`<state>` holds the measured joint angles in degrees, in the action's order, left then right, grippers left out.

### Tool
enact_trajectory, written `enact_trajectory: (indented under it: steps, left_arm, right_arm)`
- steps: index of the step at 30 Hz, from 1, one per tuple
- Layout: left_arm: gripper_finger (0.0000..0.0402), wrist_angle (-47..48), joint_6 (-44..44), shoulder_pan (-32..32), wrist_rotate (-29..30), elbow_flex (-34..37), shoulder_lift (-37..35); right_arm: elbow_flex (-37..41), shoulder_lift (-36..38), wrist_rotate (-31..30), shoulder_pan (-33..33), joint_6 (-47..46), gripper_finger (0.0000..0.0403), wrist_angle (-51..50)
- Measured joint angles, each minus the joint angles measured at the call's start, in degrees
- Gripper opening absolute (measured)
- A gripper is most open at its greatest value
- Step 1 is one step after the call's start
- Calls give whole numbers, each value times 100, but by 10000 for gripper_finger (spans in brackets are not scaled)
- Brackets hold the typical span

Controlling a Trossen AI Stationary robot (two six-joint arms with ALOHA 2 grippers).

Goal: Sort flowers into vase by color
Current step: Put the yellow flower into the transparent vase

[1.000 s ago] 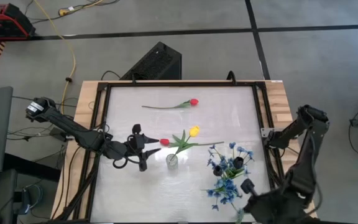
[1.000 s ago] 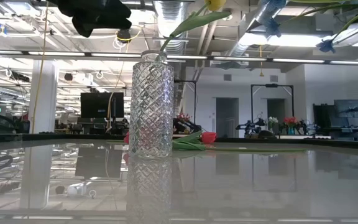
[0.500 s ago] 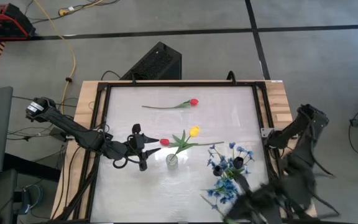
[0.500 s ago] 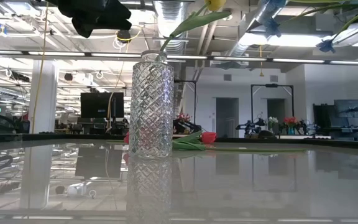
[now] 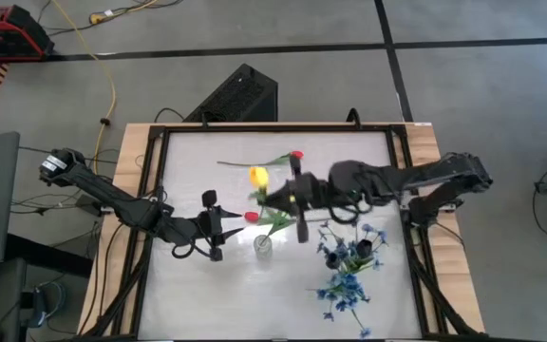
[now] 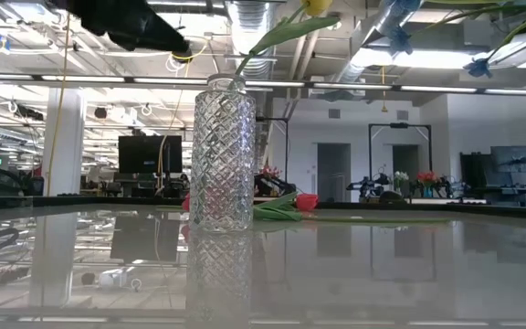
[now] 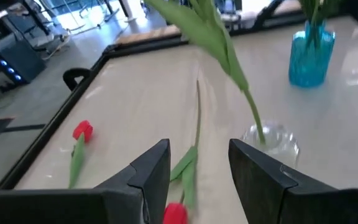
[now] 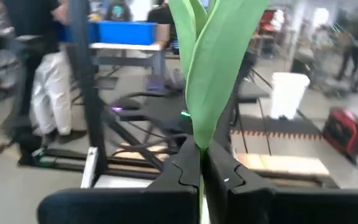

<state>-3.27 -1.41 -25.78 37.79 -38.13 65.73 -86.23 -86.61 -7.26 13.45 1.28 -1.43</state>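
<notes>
1. A white-topped bench (image 5: pixel 349 294) with a black frame is seen from above, with one dark robot arm reaching in from each side.
2. The right gripper (image 5: pixel 297 201) is stretched over the middle of the bench. Its fingers (image 8: pixel 185 171) are pressed together on the stem of a yellow tulip (image 5: pixel 258 177), just under its long green leaf (image 8: pixel 213 59).
3. The yellow bloom points toward the left arm's side and sits above and slightly behind a clear cut-glass vase (image 5: pixel 263 244) standing upright near the bench's centre. Whether the stem's end is inside the vase cannot be told.
4. The left gripper (image 5: pixel 218 225) hovers just beside the clear vase, on the left arm's side. Its fingers (image 7: pixel 151 171) are spread apart and hold nothing.
5. One red tulip (image 5: pixel 252 217) lies flat on the bench just in front of the left gripper's fingertips.
6. A second red tulip (image 5: pixel 295 155) lies toward the far edge, partly hidden behind the right arm.
7. A blue vase (image 5: pixel 362 249) stands on the right side of the bench with blue blossom sprays (image 5: pixel 333 249) in it.
8. More blue sprays (image 5: pixel 343 290) stick out over the bench from that vase, toward the near edge.
</notes>
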Motion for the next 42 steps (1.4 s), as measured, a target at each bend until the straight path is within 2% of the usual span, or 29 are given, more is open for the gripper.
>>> enact_trajectory:
  steps: [4,7,14,19,27,42]
  left_arm:
    - [153,322,35,-15,-43,0,0]
    - [153,178,122,-13,-39,171,-3]
    - [153,-1628,400,68,125,1321,-98]
    - [153,-2318,380,188,32,1715,-175]
    - [153,-2369,422,223,16,1751,-181]
    - [153,-2367,398,228,12,1749,-181]
  right_arm:
    - [525,0,372,-339,-550,29,631]
    - [915,2,523,-357,-635,28,1172]
    - [1461,7,470,-254,-835,29,1698]
    - [1842,0,279,-202,-869,29,2003]
    - [2196,-3,13,-117,-1046,29,2136]
    - [2191,-27,-180,-30,-1090,30,2101]
